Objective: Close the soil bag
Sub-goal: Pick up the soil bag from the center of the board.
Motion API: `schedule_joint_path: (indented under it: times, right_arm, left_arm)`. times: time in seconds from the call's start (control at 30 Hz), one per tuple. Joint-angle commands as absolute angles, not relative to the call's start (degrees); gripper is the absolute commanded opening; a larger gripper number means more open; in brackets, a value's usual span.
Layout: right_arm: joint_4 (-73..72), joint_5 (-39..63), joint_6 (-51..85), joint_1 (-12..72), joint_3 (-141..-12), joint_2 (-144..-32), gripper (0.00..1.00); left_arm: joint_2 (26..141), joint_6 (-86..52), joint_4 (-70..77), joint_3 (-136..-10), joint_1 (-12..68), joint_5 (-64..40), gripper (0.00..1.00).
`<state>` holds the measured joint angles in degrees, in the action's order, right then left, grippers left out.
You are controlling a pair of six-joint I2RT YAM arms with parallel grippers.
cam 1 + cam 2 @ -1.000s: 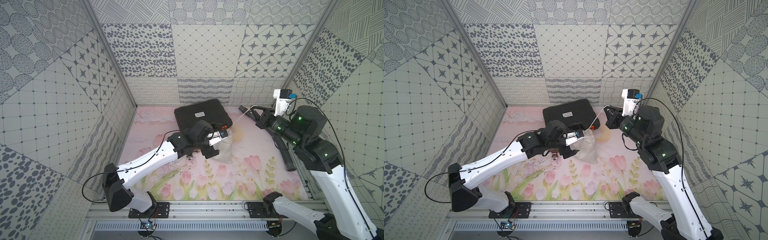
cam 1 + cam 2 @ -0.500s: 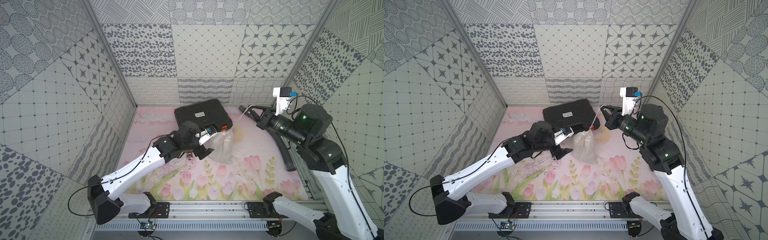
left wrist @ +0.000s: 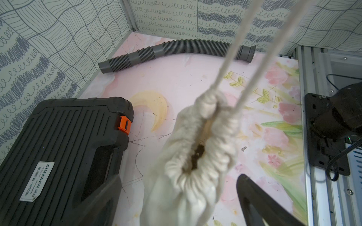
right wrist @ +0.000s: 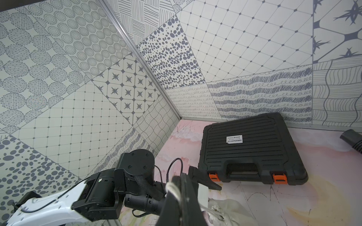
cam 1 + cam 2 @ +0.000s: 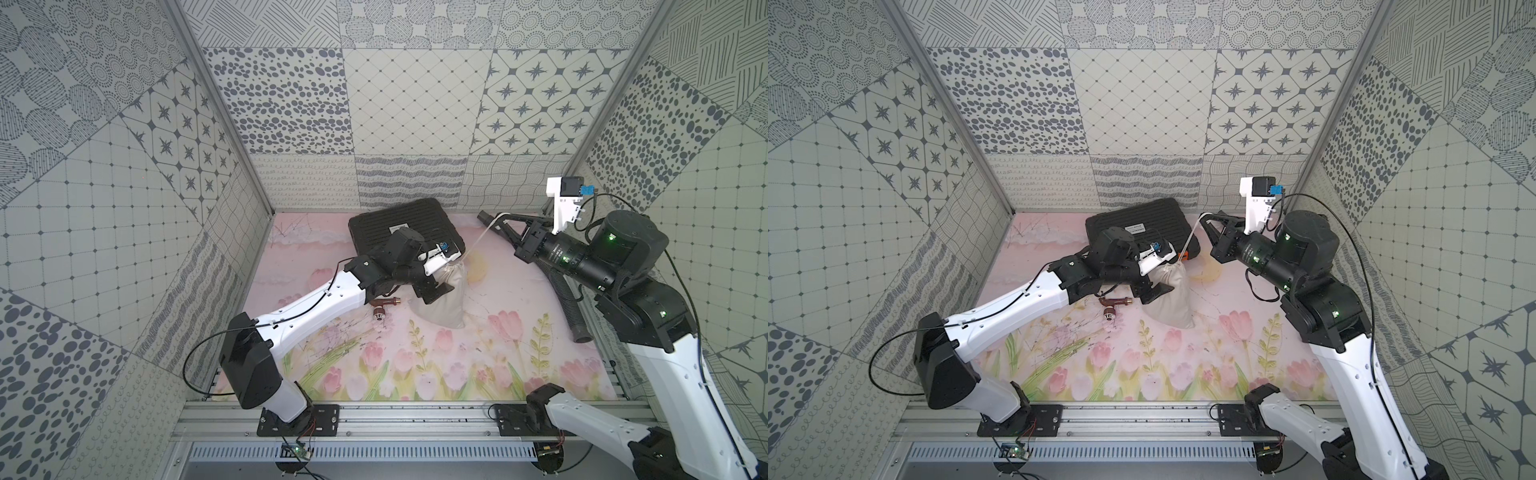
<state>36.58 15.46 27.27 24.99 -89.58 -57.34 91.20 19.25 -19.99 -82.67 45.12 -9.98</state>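
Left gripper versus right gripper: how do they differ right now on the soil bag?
The left gripper is open, the right gripper shut. The left gripper's jaws straddle the soil bag below its neck, gripping nothing; the right gripper pinches the cord. The left gripper sits at the bag; the right gripper is held away, cord taut between. Both work on the same bag, its mouth not fully closed.

The soil bag (image 3: 176, 195) ran off the left wrist view's edge, its cord (image 3: 230, 58) blurred; the left arm (image 5: 324, 299) hid part of the black case (image 5: 370, 232).
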Motion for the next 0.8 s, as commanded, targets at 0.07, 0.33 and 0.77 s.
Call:
schedule_joint_path:
  times: [0.07,0.33,0.77]
  right_arm:
    - [32.3,15.1,28.3,24.8,-88.3,-55.8,0.00]
    - [32.4,12.8,28.8,24.3,-84.4,-55.4,0.00]
    - [42.9,10.0,32.6,13.4,-71.4,-55.8,0.95]
  left_arm:
    - [94.6,20.5,-17.1,-86.7,44.2,-19.7,0.55]
    - [93.2,21.1,-20.9,-86.6,44.3,-18.9,0.00]
    - [92.9,15.8,-24.9,-89.5,44.2,-13.4,0.00]
